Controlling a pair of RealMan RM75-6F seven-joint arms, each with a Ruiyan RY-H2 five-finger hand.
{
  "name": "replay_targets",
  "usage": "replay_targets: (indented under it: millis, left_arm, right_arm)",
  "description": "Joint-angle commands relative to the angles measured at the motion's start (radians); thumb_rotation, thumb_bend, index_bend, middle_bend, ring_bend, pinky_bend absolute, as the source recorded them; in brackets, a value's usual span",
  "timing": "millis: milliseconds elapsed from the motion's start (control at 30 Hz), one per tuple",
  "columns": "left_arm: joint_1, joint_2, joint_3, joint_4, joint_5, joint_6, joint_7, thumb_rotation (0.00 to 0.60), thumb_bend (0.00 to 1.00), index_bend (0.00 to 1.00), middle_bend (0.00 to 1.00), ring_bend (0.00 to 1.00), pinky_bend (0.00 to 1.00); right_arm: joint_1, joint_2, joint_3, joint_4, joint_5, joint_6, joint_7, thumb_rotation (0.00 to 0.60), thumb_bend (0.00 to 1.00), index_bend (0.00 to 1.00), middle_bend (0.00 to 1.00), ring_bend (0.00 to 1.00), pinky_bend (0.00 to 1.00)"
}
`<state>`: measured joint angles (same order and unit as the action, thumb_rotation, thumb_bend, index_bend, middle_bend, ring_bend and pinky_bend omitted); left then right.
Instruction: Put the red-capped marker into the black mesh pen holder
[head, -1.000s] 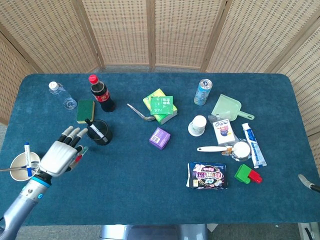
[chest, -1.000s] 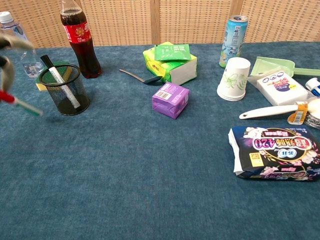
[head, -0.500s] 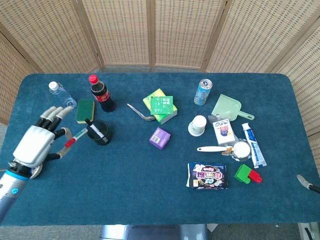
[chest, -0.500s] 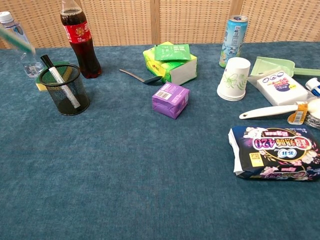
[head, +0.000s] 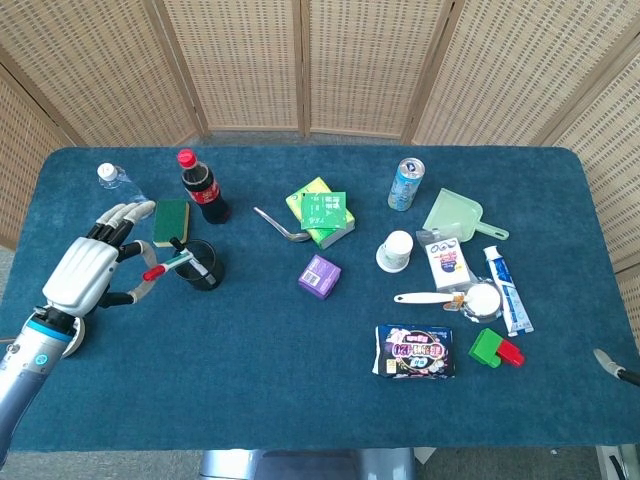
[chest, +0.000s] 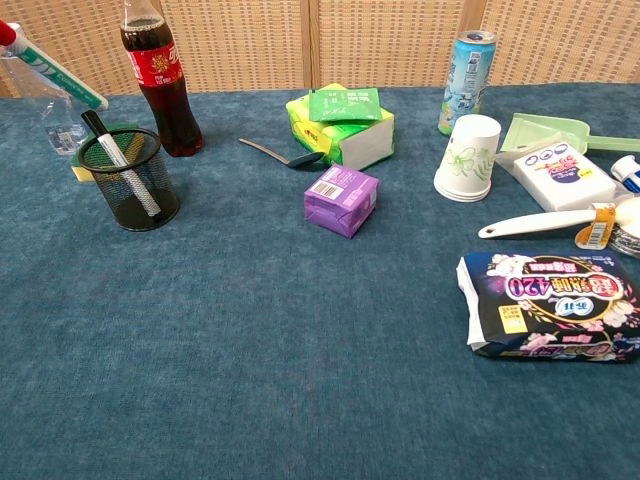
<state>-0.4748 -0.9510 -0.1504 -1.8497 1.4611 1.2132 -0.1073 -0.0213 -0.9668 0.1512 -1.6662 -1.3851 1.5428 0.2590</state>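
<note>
My left hand (head: 90, 268) pinches the red-capped marker (head: 168, 266) between thumb and fingers, held above the table at the left. The red cap points back at the hand and the white-green barrel points right, its tip above the rim of the black mesh pen holder (head: 200, 266). In the chest view the marker (chest: 55, 68) slants down from the top left corner toward the holder (chest: 133, 178), which contains a black-capped marker (chest: 118, 160). The hand itself is out of that frame. Only a grey sliver of my right hand (head: 612, 363) shows at the right edge.
A cola bottle (head: 203, 188), a green sponge (head: 171, 221) and a water bottle (head: 122, 188) stand just behind the holder. A purple box (head: 320, 275), a spoon (head: 280, 226) and green tissue packs (head: 322, 213) lie to its right. Several more items crowd the right side.
My left hand rose from beside the white bowl, swung back and up, then right toward the holder, carrying the marker. The marker's tip is still above the holder's rim.
</note>
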Motion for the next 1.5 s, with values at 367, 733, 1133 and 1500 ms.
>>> replay_targets:
  millis: [367, 733, 1133, 1500]
  left_arm:
    - [-0.011, -0.078, 0.005, 0.113, -0.055, -0.06, -0.096, 0.6, 0.41, 0.57, 0.0, 0.0, 0.02]
    - [-0.042, -0.14, -0.011, 0.17, -0.085, -0.106, -0.141, 0.6, 0.4, 0.38, 0.0, 0.0, 0.01]
    - [-0.013, -0.111, -0.008, 0.161, -0.04, -0.043, -0.163, 0.6, 0.4, 0.17, 0.0, 0.0, 0.0]
    - [0.134, -0.107, 0.047, 0.166, -0.009, 0.177, 0.1, 0.6, 0.4, 0.19, 0.0, 0.0, 0.0]
  right_arm:
    - [0.001, -0.002, -0.003, -0.002, -0.003, 0.0, -0.01, 0.6, 0.0, 0.0, 0.0, 0.0, 0.14]
    - [0.001, -0.003, 0.0, 0.003, 0.003, -0.003, -0.001, 0.6, 0.0, 0.0, 0.0, 0.0, 0.14]
    - [0.001, -0.001, 0.0, 0.001, 0.002, -0.005, 0.005, 0.6, 0.0, 0.0, 0.0, 0.0, 0.14]
    - [0.003, -0.004, -0.004, -0.003, -0.008, -0.002, -0.008, 0.6, 0.0, 0.0, 0.0, 0.0, 0.14]
